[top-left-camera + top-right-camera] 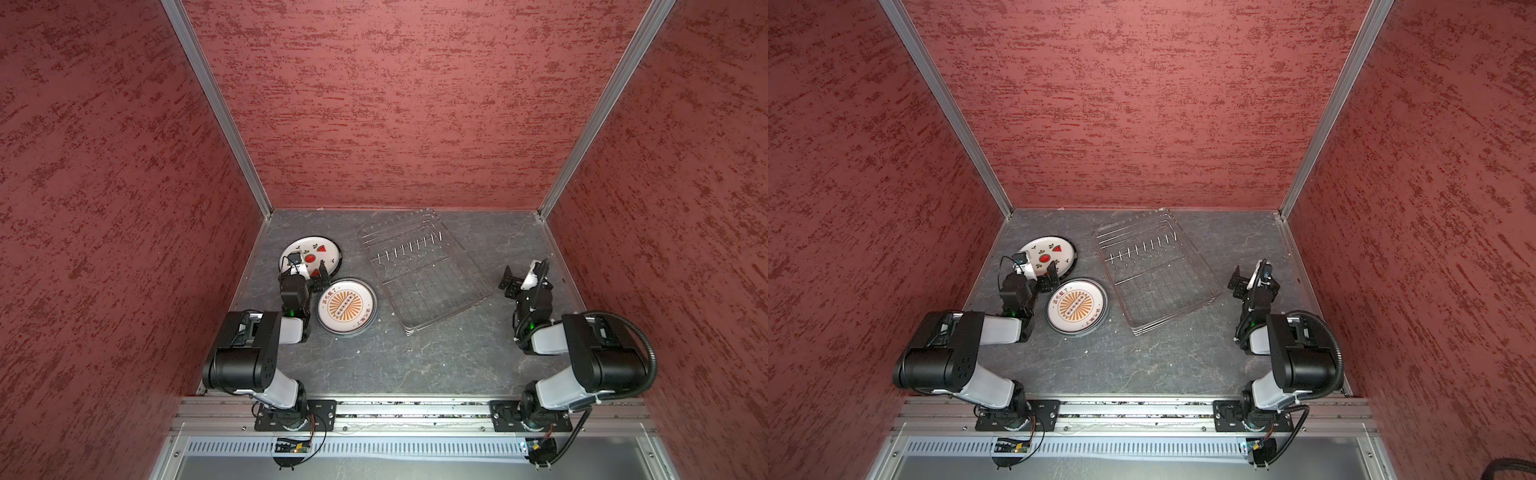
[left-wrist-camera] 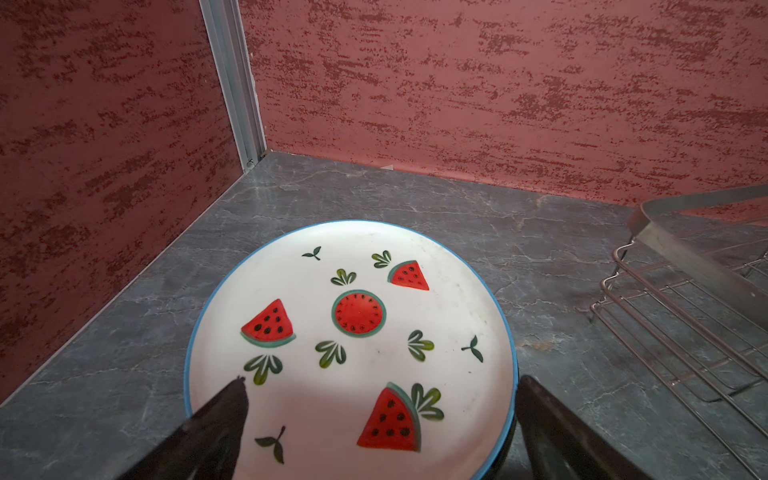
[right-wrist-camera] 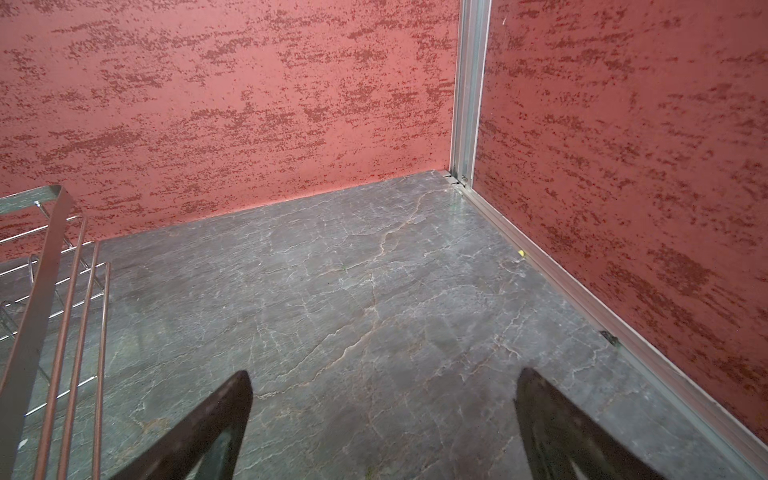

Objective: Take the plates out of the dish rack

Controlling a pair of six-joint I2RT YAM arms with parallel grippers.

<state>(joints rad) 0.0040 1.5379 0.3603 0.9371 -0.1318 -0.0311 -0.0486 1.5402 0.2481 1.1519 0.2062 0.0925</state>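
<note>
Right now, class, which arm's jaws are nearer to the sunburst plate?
Left. The left arm's open jaws hang over the watermelon plate, right beside the sunburst plate. The right arm's jaws sit across the empty dish rack, far on the other side.

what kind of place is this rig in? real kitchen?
Probably not: a boxed test cell dressed as a kitchen counter. Red textured wall panels in aluminium framing, stone-look tabletop, wire dish rack.

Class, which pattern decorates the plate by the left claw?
Red watermelons and green leaves on the white plate; best in the left wrist view.
</note>
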